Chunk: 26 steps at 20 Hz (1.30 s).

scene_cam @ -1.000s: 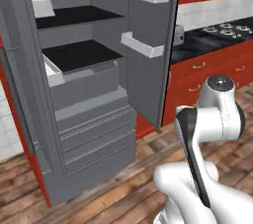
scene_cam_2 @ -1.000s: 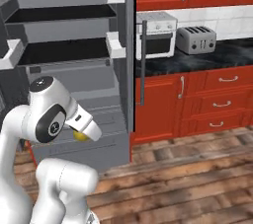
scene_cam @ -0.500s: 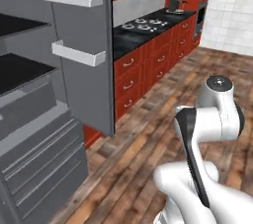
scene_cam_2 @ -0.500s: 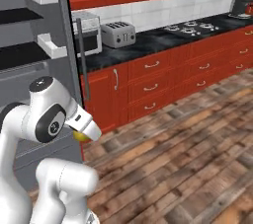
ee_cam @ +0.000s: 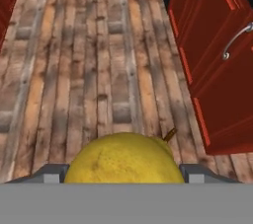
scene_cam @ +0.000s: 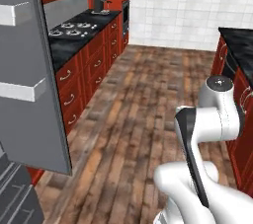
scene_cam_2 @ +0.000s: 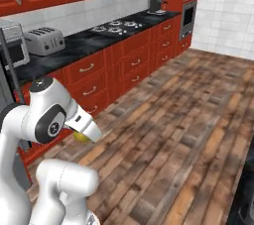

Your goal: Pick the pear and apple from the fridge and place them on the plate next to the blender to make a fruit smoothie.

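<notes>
The yellow pear [ee_cam: 123,159] sits between my gripper's [ee_cam: 123,172] two fingertips, its brown stem pointing up and right in the hand view. The gripper is shut on it. In the right base view the pear [scene_cam_2: 79,136] peeks out under the white wrist, held low over the wood floor. The fridge's grey open door [scene_cam: 29,70] with its white bins stands at the left edge of the left base view. The apple, the plate and the blender are out of view.
Red cabinets with a black counter run along the left, carrying a cooktop [scene_cam_2: 116,26], a toaster [scene_cam_2: 44,40] and a dark appliance [scene_cam_2: 158,2]. More red cabinets [ee_cam: 217,55] stand on the right. Wood floor [scene_cam: 143,99] lies open between them.
The whole picture has swung: the base has turned right, away from the fridge's inside, toward the kitchen aisle. The pear stays in the shut gripper, and the arm keeps its pose.
</notes>
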Tool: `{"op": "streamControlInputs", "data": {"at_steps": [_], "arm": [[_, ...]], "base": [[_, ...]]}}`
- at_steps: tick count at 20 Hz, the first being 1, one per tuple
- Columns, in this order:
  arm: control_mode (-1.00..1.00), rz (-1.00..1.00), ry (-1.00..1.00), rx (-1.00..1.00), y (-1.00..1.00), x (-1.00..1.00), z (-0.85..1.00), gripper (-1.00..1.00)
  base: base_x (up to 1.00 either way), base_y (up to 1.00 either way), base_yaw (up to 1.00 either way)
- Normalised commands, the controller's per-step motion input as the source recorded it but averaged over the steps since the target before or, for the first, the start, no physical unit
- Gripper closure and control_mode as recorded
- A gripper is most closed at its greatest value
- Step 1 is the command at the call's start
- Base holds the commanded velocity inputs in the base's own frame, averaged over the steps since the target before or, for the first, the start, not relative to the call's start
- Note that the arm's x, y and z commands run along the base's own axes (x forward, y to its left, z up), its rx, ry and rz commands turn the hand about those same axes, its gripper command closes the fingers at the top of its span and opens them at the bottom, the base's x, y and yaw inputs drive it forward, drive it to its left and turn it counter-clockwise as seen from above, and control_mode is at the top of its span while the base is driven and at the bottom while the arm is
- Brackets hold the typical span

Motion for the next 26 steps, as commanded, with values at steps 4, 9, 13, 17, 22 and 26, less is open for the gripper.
{"op": "streamControlInputs", "data": {"at_steps": [4,9,13,17,22,26], "arm": [[1.00,0.00,0.00,0.00,0.00,0.00,0.00,1.00],[1.00,0.00,0.00,0.00,0.00,0.00,0.00,1.00],[1.00,0.00,0.00,0.00,0.00,0.00,0.00,1.00],[1.00,0.00,0.00,0.00,0.00,0.00,0.00,1.00],[1.00,0.00,0.00,0.00,0.00,0.00,0.00,1.00],[1.00,0.00,0.00,0.00,0.00,0.00,0.00,1.00]], "base": [[0.74,0.00,-0.56],[0.77,0.00,-0.55],[0.57,0.00,-0.61],[0.38,0.08,-0.70],[0.31,0.17,-0.72],[0.38,0.40,-0.71]]}}
